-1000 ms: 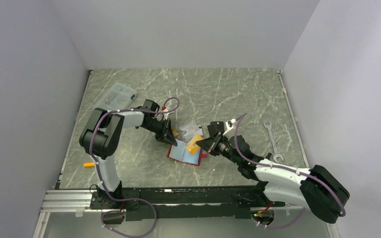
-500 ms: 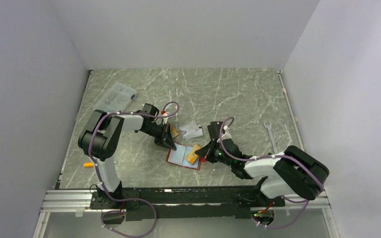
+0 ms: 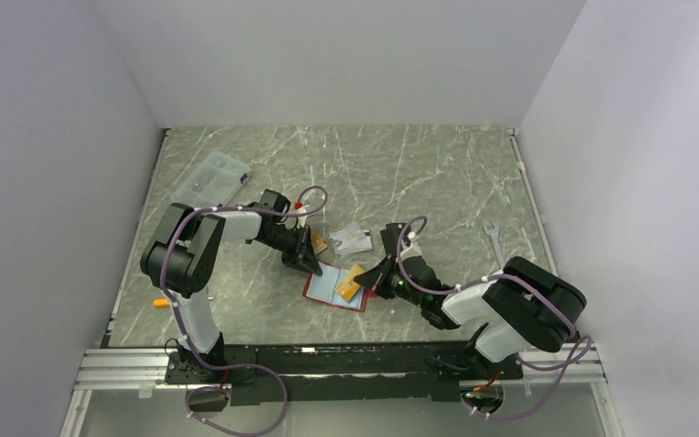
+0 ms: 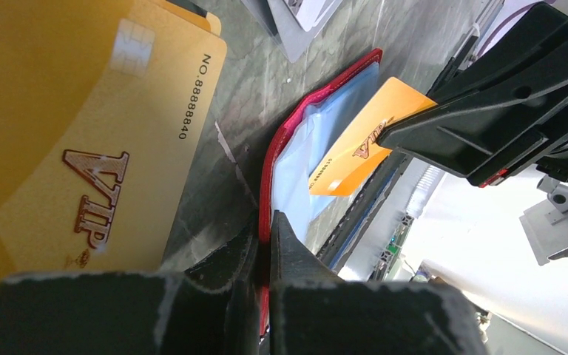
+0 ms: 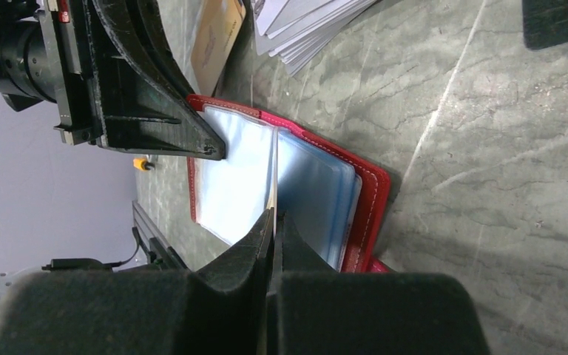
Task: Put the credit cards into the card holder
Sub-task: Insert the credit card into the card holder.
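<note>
The dark-red card holder point(image 3: 326, 286) lies open on the table, its pale clear pockets point(image 5: 233, 174) facing up. My left gripper point(image 4: 268, 223) is shut on the holder's red edge point(image 4: 285, 137) at its far left side. My right gripper point(image 5: 274, 216) is shut on a gold-orange credit card point(image 4: 355, 148), seen edge-on point(image 5: 274, 166) in the right wrist view, with its far end down among the pockets at the fold. More gold credit cards point(image 4: 81, 133) lie beside the left gripper. A fanned stack of silver-white cards point(image 3: 352, 238) lies just beyond the holder.
A clear plastic box point(image 3: 214, 176) sits at the back left and a wrench point(image 3: 501, 259) lies at the right. A small orange object point(image 3: 162, 301) rests near the left arm's base. A small black rectangle point(image 5: 558, 18) lies beyond the holder.
My right gripper has come down and forward, bringing the orange card from above the holder down onto its pockets. The left gripper has stayed on the holder's edge.
</note>
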Controlling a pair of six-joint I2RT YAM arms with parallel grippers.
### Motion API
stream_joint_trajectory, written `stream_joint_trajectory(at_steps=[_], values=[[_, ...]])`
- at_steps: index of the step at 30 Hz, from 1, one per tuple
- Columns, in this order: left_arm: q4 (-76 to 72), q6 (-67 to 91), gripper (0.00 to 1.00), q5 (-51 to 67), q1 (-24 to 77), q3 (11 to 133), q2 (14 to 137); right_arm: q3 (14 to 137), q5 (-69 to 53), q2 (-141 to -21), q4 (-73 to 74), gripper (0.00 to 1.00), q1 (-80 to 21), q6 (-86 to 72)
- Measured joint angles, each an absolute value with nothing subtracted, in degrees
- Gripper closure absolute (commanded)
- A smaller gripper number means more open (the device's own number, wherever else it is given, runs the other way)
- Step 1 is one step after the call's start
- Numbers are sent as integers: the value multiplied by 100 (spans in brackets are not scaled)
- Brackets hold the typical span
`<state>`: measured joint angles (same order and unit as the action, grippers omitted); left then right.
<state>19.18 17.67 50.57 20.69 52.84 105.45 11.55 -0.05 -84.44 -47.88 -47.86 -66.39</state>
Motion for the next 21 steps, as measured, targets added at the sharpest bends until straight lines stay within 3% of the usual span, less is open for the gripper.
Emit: stream_joint_trajectory(at_steps=[21], values=[[1962,1719,90,4958,2045,5271,10545,1076,-27,-8746,-5496,100,-4886,-6772]])
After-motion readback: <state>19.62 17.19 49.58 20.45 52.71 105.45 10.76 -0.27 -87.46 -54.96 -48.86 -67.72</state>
